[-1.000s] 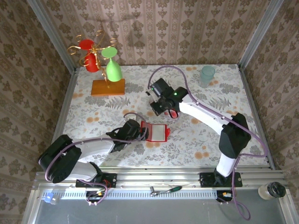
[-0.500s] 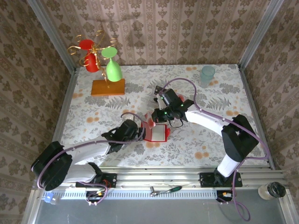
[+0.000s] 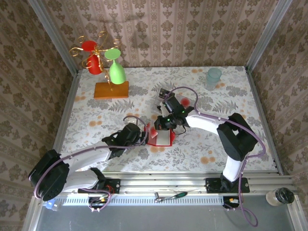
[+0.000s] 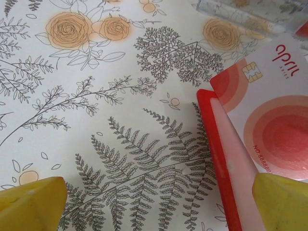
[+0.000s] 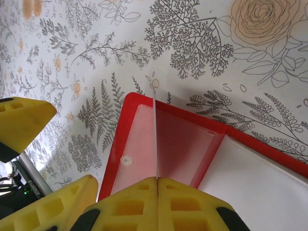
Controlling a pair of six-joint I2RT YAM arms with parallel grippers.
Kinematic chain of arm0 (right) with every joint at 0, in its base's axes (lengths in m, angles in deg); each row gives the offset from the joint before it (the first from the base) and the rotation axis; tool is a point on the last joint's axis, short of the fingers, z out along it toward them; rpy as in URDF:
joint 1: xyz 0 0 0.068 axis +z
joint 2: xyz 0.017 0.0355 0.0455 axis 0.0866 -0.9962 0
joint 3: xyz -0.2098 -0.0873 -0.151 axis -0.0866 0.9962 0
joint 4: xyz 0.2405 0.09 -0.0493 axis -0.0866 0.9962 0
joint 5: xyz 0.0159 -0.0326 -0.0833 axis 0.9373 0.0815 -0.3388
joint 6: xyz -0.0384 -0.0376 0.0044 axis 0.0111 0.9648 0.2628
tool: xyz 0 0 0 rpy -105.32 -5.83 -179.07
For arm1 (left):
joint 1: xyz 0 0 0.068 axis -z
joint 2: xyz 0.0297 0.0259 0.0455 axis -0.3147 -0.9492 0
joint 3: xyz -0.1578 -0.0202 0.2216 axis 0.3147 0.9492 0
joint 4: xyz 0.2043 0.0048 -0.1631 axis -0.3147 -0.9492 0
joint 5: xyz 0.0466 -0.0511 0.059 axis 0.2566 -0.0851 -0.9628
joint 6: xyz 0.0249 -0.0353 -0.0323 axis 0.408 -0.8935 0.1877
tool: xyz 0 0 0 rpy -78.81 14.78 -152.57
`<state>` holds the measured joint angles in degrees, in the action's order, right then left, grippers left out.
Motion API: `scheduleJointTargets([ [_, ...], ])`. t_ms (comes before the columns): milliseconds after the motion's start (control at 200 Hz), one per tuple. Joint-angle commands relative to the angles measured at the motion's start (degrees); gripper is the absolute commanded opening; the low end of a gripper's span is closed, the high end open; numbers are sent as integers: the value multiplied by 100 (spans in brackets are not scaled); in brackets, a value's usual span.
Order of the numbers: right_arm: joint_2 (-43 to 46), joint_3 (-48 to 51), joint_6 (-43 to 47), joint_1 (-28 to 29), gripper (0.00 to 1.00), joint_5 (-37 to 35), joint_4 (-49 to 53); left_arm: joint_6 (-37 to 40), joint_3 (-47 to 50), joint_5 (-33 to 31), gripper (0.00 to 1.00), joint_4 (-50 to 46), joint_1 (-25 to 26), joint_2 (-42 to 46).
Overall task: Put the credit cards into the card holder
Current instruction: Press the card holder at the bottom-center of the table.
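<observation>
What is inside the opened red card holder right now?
The visible pocket of the card holder looks pale and empty. One whitish card with red circles stands on edge above it, pinched by the right end effector, which hides the pocket's near part.

Red card holder (image 3: pixel 164 138) open; whitish credit card (image 4: pixel 272 103) (red rings) upright over pocket.

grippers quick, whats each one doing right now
Left gripper: open, fingers wide apart, holding nothing.
Right gripper: shut on a credit card, edge-on over the card holder.
</observation>
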<state>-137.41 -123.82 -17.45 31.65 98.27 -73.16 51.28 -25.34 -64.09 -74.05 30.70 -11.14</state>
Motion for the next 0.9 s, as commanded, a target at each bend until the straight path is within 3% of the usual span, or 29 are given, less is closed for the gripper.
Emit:
scheduleJointTargets([
  [0, -156, 105, -61, 25, 0, 118, -125, 251, -209, -76, 100, -106, -33, -132],
  [640, -208, 88, -43, -4, 0, 143, -89, 347, -291, -106, 100, 83, -31, -1029],
  [895, 501, 359, -292, -399, 0, 269, -311, 93, -195, -249, 100, -96, -7, -1078],
])
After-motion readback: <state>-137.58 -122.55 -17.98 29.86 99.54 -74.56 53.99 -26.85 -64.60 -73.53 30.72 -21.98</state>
